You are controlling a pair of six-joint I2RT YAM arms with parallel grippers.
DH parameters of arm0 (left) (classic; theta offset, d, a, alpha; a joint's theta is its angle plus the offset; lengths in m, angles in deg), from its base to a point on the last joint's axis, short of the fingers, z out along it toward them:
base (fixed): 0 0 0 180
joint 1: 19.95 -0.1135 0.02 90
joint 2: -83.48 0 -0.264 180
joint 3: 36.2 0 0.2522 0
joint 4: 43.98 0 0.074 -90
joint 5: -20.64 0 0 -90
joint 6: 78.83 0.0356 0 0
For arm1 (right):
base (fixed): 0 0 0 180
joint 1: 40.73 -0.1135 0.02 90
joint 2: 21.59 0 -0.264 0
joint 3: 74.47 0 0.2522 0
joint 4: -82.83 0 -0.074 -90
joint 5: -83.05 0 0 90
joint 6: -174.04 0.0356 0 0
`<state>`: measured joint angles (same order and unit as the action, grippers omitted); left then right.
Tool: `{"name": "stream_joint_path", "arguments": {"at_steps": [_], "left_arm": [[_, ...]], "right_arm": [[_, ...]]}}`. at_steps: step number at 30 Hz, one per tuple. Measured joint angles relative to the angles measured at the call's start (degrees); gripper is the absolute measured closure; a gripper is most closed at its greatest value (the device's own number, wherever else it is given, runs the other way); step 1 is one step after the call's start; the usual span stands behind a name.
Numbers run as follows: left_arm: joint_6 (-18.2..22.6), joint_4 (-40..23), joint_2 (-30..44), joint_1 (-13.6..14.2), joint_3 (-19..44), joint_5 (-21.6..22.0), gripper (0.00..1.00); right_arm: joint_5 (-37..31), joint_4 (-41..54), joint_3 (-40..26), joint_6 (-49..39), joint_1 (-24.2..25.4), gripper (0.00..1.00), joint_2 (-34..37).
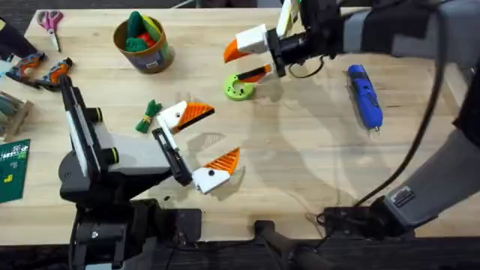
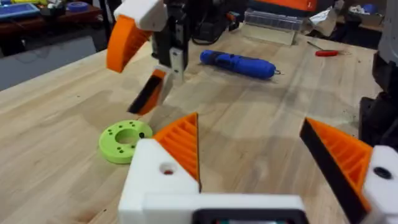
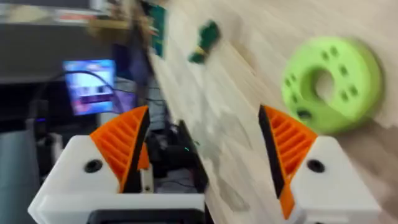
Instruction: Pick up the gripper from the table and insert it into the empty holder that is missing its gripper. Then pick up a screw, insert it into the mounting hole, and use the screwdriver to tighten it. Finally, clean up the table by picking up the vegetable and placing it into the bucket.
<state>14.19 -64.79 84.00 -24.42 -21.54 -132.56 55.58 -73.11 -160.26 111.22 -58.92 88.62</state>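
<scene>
My right gripper [image 1: 234, 66] reaches in from the far right and stands open just above the lime-green disc [image 1: 238, 88]. Its far finger is a white block with an orange wedge [image 1: 244, 43]. On its near finger sits the gripper [image 1: 253, 73], an orange wedge with a dark face [image 2: 149, 93], and the holder behind it is mostly hidden. Nothing is between the fingers [image 3: 202, 115]. My left gripper [image 1: 223, 132] rests open and empty at mid-table. The vegetable [image 1: 148, 116] lies left of it. The blue screwdriver [image 1: 365, 94] lies at the right. The bucket [image 1: 142, 41] stands far left. A dark screw stands in the disc.
Scissors [image 1: 50, 21] and orange-handled tools [image 1: 41, 71] lie at the far left edge, with a green board [image 1: 13, 169] nearer. Bare wood stretches between the disc and the screwdriver and along the front right.
</scene>
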Motion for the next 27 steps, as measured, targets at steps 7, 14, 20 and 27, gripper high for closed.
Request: {"name": "stream_joint_path", "arguments": {"at_steps": [7, 14, 20, 27], "left_arm": [[0.0, 0.0, 0.01, 0.0, 0.0, -0.01, 0.015], [0.0, 0.0, 0.0, 0.0, 0.0, -0.01, 0.015], [0.0, 0.0, 0.0, 0.0, 0.0, -0.01, 0.015], [0.0, 0.0, 0.01, 0.0, 0.0, -0.01, 0.015]], "right_arm": [[-16.15, 31.69, -9.86, -19.68, -0.16, 0.009, -7.2], [-32.05, 42.48, -11.83, -27.36, -2.66, 0.009, -16.84], [-46.76, 44.13, -11.83, -28.75, -10.97, 0.009, -18.73], [-56.91, 39.42, -11.83, -29.14, -20.3, 0.009, -18.26]]}}
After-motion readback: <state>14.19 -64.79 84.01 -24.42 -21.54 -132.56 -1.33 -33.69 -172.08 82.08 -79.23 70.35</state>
